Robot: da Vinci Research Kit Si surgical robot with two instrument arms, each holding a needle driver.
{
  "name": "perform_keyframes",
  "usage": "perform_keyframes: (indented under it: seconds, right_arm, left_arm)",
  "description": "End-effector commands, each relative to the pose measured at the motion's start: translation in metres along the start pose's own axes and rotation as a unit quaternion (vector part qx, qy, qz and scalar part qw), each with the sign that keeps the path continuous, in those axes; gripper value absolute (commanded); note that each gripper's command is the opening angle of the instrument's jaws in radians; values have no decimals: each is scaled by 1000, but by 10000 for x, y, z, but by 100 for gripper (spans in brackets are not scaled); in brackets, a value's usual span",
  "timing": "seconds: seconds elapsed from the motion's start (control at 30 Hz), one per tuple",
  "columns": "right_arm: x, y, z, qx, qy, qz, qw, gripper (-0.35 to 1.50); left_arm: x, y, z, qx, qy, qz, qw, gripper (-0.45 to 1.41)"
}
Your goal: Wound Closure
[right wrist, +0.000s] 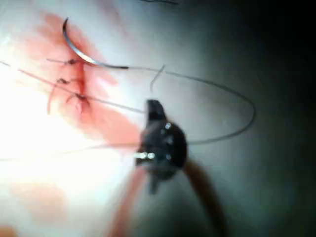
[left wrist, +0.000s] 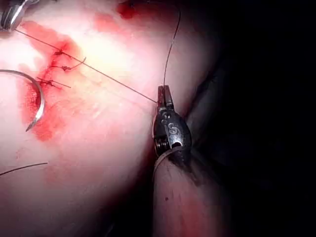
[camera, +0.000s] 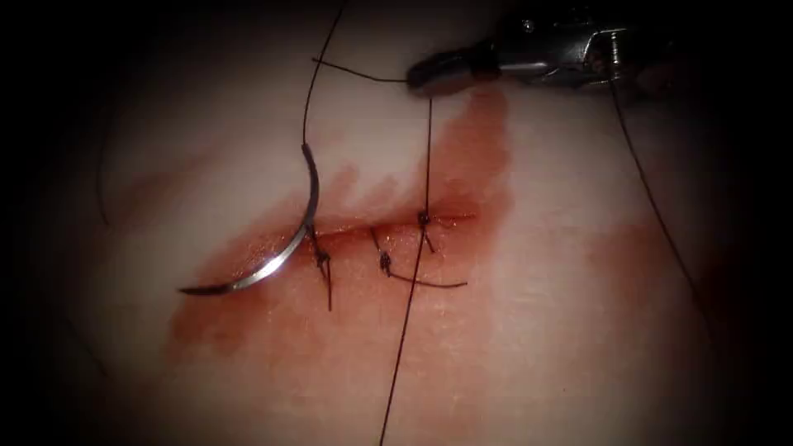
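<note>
Right tool (camera: 429,74) and left tool (left wrist: 164,94) each clamp thread (camera: 428,149) taut over the third knot; needle (camera: 281,248) lies free on tissue (camera: 562,314); cut (camera: 396,227) mostly closed.

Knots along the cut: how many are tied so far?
3 knots sit along the cut: one beside the needle at the left, one in the middle, one at the right on the taut thread. More may be hidden by fluid.
</note>
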Motion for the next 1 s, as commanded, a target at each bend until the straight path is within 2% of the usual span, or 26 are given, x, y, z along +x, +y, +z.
perform_keyframes:
  seconds: [0.03, 0.4, 0.77, 0.9, 1.0]
  right_arm:
    - [-2, -2, 9, 0, 1, -7, 1000, -35]
    - [0, 0, 5, -29, 0, -29, 999, -35]
    - [-4, 1, -2, -53, -5, -37, 998, -35]
    - [-4, -8, 2, -33, -5, -38, 999, -35]
    - [-4, -17, 4, -26, -5, -22, 999, -35]
  left_arm:
    - [-10, 4, 3, -1, -1, -3, 1000, -45]
    - [-26, 12, 0, -4, -5, -6, 1000, -45]
    - [-28, 12, 0, -6, -6, -8, 1000, -45]
    - [-19, 9, 3, -10, -8, -12, 1000, -45]
    - [1, 5, 5, -8, -9, -20, 1000, -45]
